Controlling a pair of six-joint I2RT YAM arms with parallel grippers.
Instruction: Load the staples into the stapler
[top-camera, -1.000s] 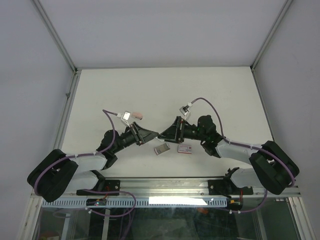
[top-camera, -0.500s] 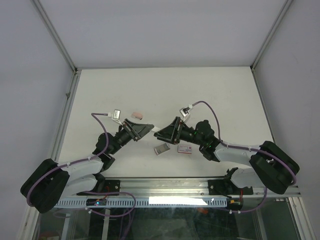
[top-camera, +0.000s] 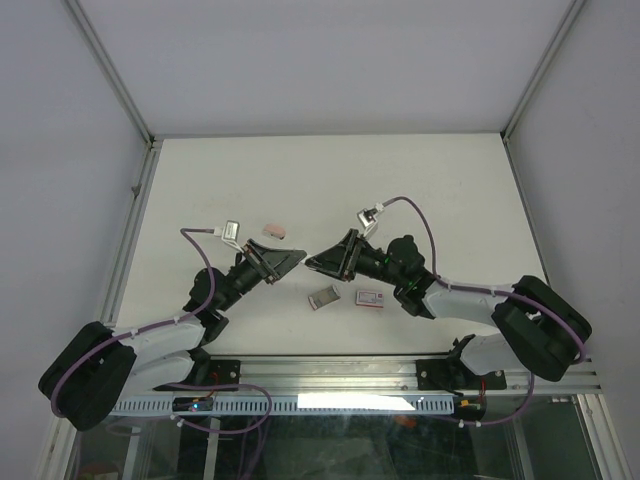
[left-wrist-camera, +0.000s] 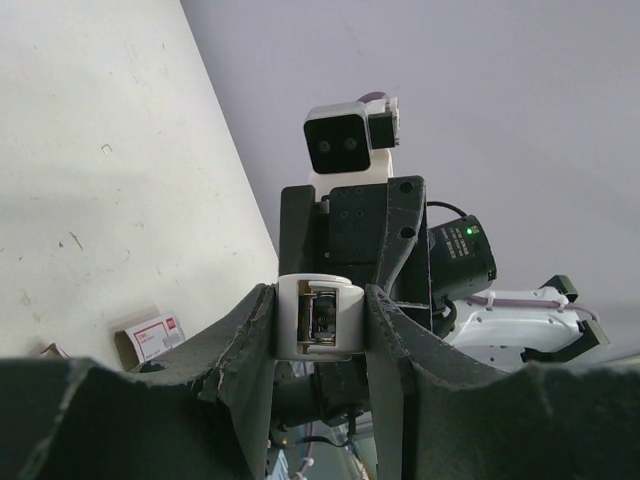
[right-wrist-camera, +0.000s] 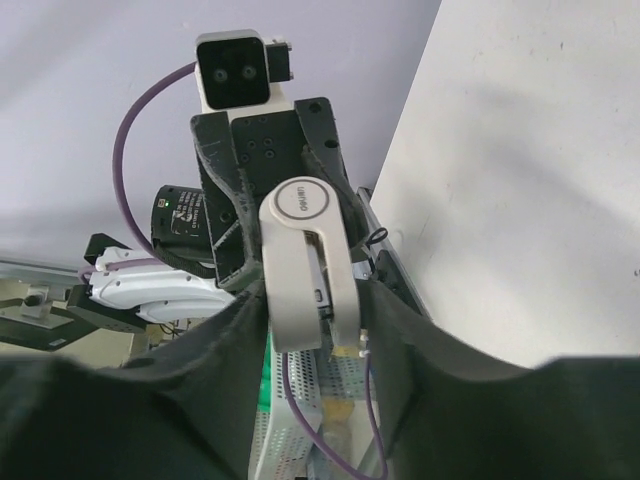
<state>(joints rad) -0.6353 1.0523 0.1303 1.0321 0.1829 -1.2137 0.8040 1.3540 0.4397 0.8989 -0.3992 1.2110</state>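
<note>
A white stapler (left-wrist-camera: 320, 318) hangs above the table between my two grippers, which face each other tip to tip. My left gripper (left-wrist-camera: 320, 300) is shut on one end, which shows an open slot with metal inside. My right gripper (right-wrist-camera: 312, 300) has both fingers against the sides of the stapler (right-wrist-camera: 305, 260), which is seen lengthwise. In the top view the left gripper (top-camera: 290, 258) and right gripper (top-camera: 325, 262) meet at mid-table and hide the stapler. The staples lie below them: the white box with the red label (top-camera: 371, 298) and the grey tray (top-camera: 322, 297). The box (left-wrist-camera: 152, 337) also shows in the left wrist view.
A small pink oblong (top-camera: 272, 231) lies on the table behind the left gripper. The white table (top-camera: 330, 180) is bounded by grey walls and a metal rail (top-camera: 330, 375) at the near edge, where both arm bases sit.
The right gripper's jaws have narrowed onto the stapler. Both grippers shifted slightly left and away from the rail, and the left arm's elbow swung outward.
</note>
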